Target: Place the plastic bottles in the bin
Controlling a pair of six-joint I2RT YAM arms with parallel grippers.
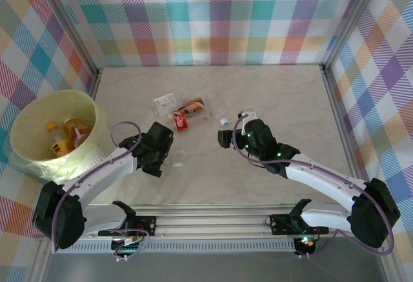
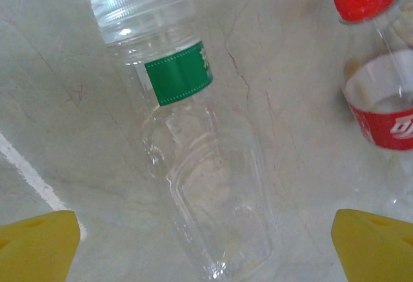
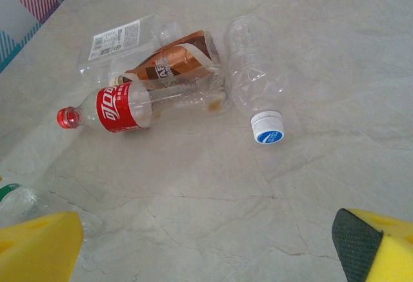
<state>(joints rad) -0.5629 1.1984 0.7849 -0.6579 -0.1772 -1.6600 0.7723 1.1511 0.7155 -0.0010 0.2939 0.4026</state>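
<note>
The left gripper [image 2: 206, 248], wide open and empty, hung over the green-labelled bottle [image 2: 193, 146] on the tabletop [image 2: 64, 101]. Its slick body might have squirted out on closing. The right gripper [image 3: 206, 250] gaped empty too. The bin [image 1: 26, 148] stood far left.

Left wrist: red-label bottle [image 2: 381, 117] cut off at 3 o'clock. Right wrist: green-label bottle [image 3: 19, 204] cut off at 9 o'clock.
</note>
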